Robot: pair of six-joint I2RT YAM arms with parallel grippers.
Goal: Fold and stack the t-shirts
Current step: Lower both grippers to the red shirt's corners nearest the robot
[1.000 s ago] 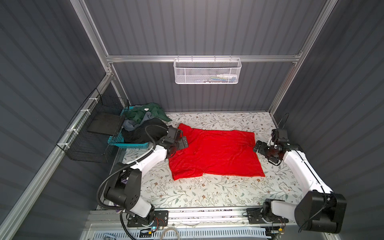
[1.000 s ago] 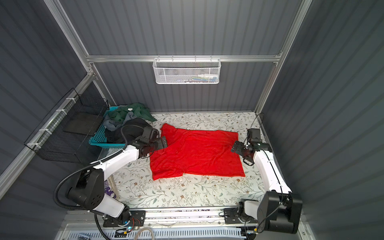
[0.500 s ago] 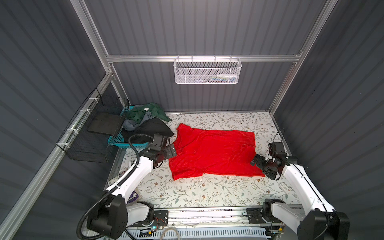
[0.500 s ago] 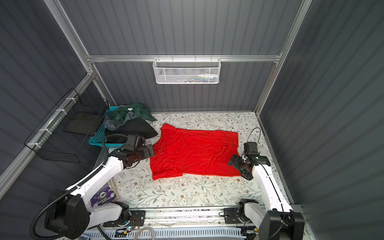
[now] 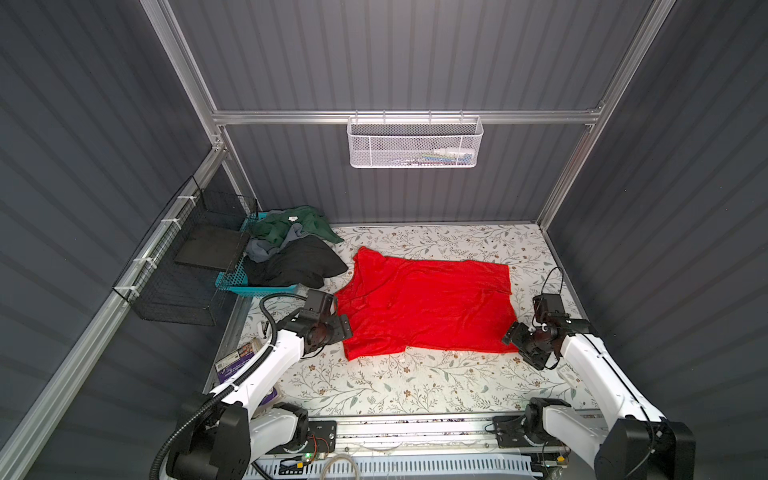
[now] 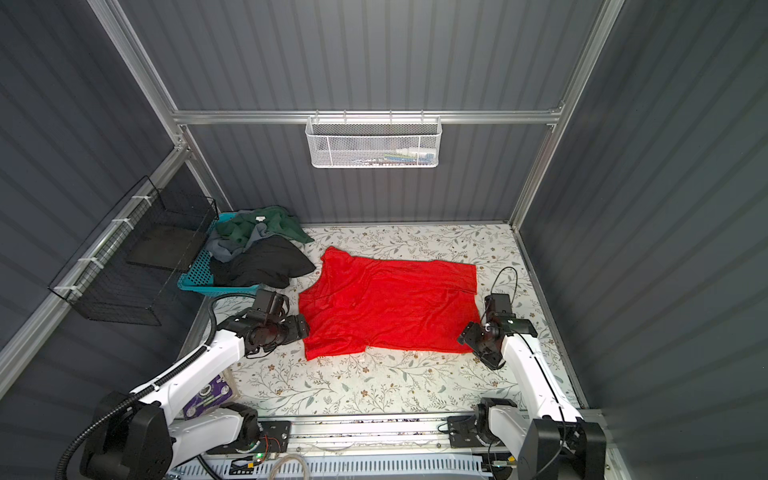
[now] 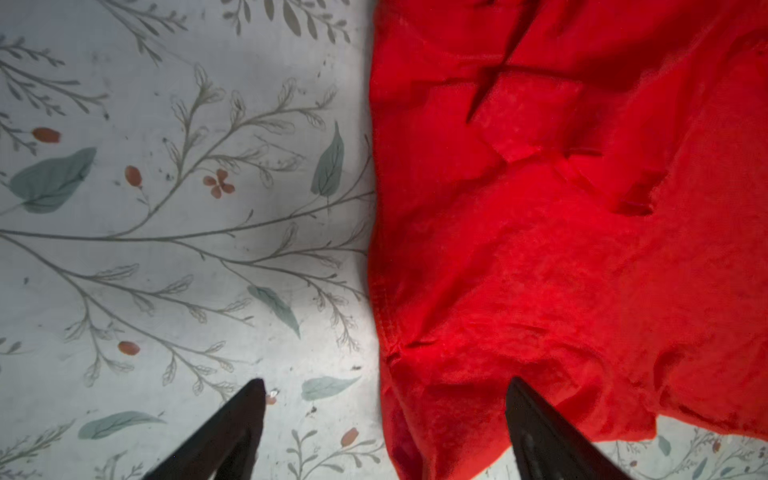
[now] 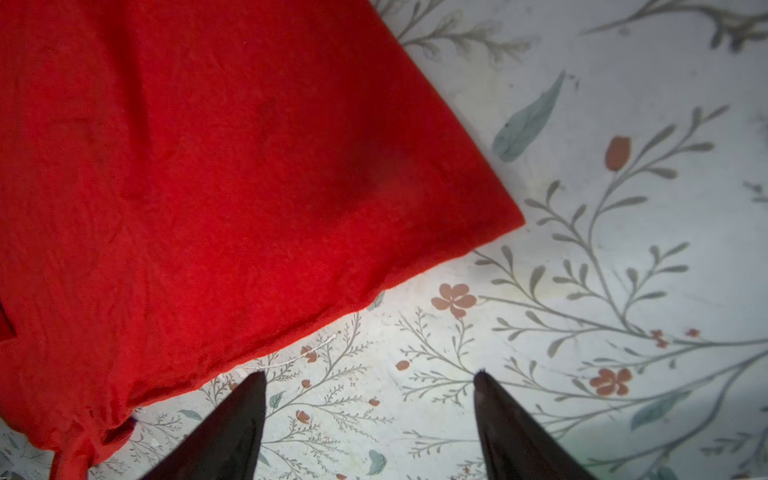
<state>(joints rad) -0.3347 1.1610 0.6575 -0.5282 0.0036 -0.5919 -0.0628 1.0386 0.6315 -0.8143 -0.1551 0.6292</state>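
Wire rack [image 5: 178, 286]: black mesh, mounted on the left wall, outside the tabletop [image 5: 415, 386] edge.
Teal basket [image 5: 232, 283]: placed at the rear left corner of the tabletop, just beside the wire rack.
Basket contents: a dark green t-shirt [image 5: 291, 224] is heaped at the back, a grey t-shirt [image 5: 266, 249] is bunched below it, and a black t-shirt [image 5: 299, 262] is draped over the basket rim toward the red t-shirt.
Left gripper [image 7: 385, 382]: held low at the left edge of the red t-shirt. The fingers [image 7: 232, 432] are seen apart, one above the bare floral tabletop and one above red cloth, so the hem is straddled. No cloth is pinched.
Red t-shirt [image 5: 424, 307]: spread flat and lightly wrinkled at mid-tabletop in both top views, between the two grippers, unfolded.
Right gripper [image 8: 369, 374]: held low near the right front corner of the red t-shirt. Its fingers [image 8: 511, 424] are seen apart above bare tabletop, just beside the cloth edge, with nothing between them.
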